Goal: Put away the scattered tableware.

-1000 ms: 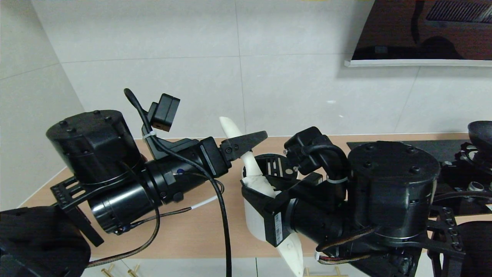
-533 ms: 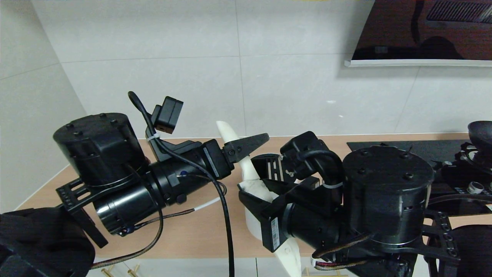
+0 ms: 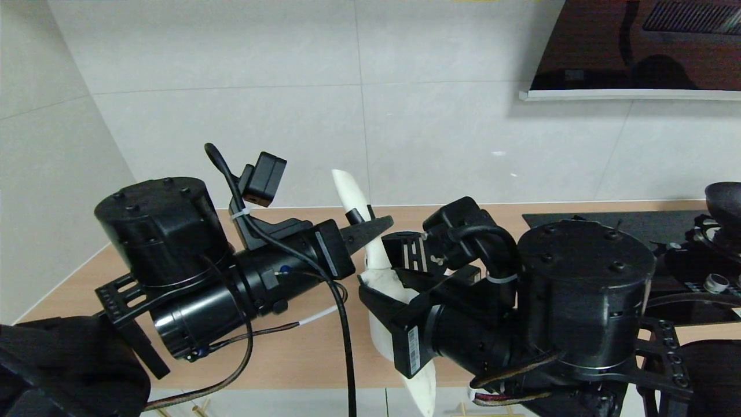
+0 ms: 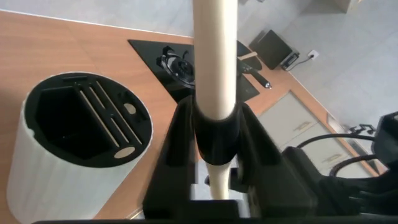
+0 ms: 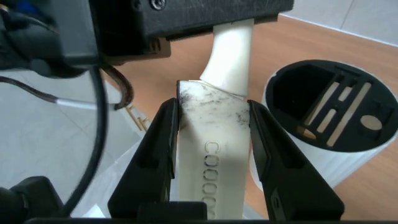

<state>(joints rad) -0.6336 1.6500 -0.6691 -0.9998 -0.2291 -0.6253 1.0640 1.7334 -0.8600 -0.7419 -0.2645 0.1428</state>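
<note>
Both grippers are holding one white utensil [image 3: 347, 194] tilted above the wooden worktop [image 3: 289, 347]. The left gripper [image 4: 214, 134] is clamping its jaws on the slim cream shaft, and the right gripper [image 5: 211, 137] is clamping its jaws on the wider marbled part. A white holder [image 4: 37, 180] with a black slotted insert is standing on the worktop, near the utensil

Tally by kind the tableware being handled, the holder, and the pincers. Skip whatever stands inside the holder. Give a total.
white utensil: 1
utensil holder: 1
pincers: 2, the left pincer and the right pincer, both shut on the white utensil
Total: 4
</note>
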